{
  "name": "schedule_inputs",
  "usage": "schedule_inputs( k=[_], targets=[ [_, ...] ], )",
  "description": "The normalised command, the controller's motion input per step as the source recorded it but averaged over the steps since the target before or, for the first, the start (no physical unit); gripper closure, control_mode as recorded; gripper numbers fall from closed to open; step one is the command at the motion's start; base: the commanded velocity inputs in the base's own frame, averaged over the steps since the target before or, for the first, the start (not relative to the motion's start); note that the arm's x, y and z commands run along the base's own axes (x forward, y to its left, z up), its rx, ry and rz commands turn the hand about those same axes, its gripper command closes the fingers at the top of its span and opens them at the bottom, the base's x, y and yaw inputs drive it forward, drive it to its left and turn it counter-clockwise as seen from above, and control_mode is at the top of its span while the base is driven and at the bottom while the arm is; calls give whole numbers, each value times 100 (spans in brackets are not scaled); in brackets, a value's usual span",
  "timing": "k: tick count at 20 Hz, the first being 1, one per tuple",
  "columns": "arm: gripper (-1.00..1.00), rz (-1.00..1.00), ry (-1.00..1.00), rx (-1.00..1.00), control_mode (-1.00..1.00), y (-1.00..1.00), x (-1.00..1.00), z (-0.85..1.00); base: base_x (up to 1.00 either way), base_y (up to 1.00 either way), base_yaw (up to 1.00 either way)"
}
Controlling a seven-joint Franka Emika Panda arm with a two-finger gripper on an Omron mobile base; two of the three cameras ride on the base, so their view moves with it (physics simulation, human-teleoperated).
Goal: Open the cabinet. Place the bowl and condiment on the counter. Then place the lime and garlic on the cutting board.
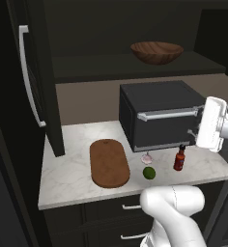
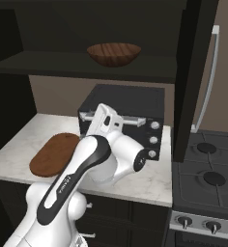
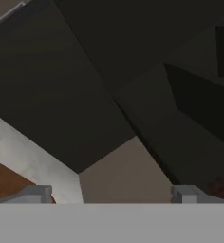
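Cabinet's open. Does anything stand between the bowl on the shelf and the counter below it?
Yes. The bowl sits on the cabinet shelf directly above the black toaster oven, which occupies the counter beneath. Free marble lies further forward and left, near the cutting board.

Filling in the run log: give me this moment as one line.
cabinet: open | bowl: on shelf | condiment: on counter | lime, garlic: beside cutting board | fingers: open, empty
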Motion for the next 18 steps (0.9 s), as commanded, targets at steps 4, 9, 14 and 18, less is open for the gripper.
schedule_inputs(
  k=[4,9,14,18],
  targets=[
    [-100,0,-16,0,-100,-9,0,37,0,0,0],
    [-100,0,-19,-1,-100,-5,0,39,0,0,0],
    [-100,1,-22,-1,-100,0,-6,34,0,0,0],
    [-100,2,-3,-4,-100,5,0,2,0,0,0]
  ],
)
